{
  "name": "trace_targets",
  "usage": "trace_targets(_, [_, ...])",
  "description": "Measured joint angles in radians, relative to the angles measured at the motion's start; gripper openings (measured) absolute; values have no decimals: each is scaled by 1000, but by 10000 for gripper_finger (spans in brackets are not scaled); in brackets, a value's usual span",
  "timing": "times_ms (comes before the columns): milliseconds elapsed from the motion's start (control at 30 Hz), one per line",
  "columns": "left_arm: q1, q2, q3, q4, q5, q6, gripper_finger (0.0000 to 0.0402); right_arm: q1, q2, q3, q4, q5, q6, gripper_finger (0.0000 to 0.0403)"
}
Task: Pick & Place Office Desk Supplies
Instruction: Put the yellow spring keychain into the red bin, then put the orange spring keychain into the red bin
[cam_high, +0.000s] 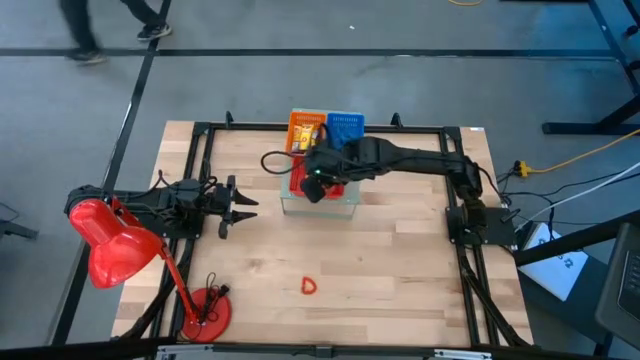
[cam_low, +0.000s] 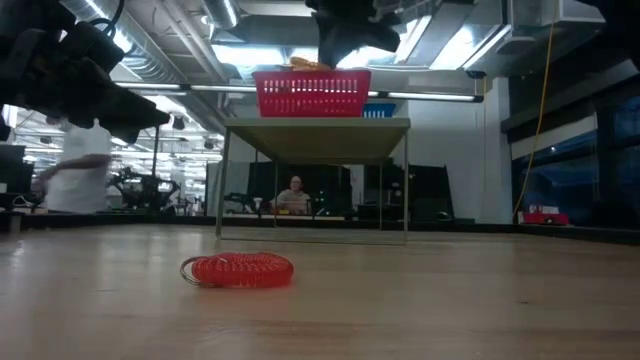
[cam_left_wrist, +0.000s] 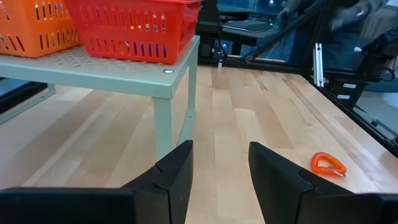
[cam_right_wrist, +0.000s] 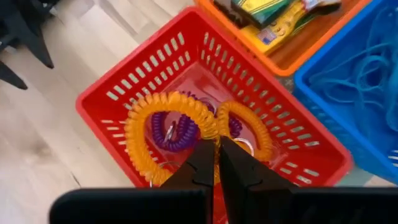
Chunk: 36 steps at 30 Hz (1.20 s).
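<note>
My right gripper (cam_right_wrist: 217, 149) hangs over the red mesh basket (cam_right_wrist: 143, 74), shut on a yellow-orange coiled loop (cam_right_wrist: 146, 134). A purple coiled loop (cam_right_wrist: 177, 132) lies on the basket's floor beneath it. The red basket (cam_high: 335, 188) stands on a grey-green stand (cam_low: 315, 125). A red-orange coiled loop (cam_high: 308, 287) lies flat on the table toward the near edge, and also shows as loop (cam_left_wrist: 328, 163) and loop (cam_low: 240, 270). My left gripper (cam_left_wrist: 221, 168) is open, level above the table left of the stand, touching nothing. My right gripper pinches the yellow-orange coil between its two fingers where the coil is squeezed into two lobes (cam_right_wrist: 215, 132). The fingers come from above, pointing down into the red basket. The larger lobe (cam_right_wrist: 134, 146) and smaller lobe (cam_right_wrist: 255, 127) spread out on either side, inside the basket's walls.
An orange basket (cam_high: 308, 125) with yellow-green packets and a blue basket (cam_high: 346, 123) with blue cord stand behind the red one. A big red desk lamp (cam_high: 115, 245) stands at the table's left near corner. Bare wood lies between the stand and the near edge. People show beyond the table.
</note>
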Motion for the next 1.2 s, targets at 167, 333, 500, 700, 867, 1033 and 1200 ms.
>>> trace_targets(167, [0,0,0,0,0,0,150,-15,13,0,0,-19,-10,7])
trace_targets(333, [0,0,0,0,0,0,150,-22,20,1,-1,-20,-13,7])
trace_targets(500, [0,0,0,0,0,0,150,-23,20,2,1,-15,-23,16])
trace_targets(700, [0,0,0,0,0,0,150,-22,20,2,2,12,-45,90])
trace_targets(867, [0,0,0,0,0,0,150,-23,20,2,2,43,-45,157])
trace_targets(1033, [0,0,0,0,0,0,150,-19,13,2,20,24,-45,189])
trace_targets(1200, [0,0,0,0,0,0,150,83,-28,2,153,-73,13,187])
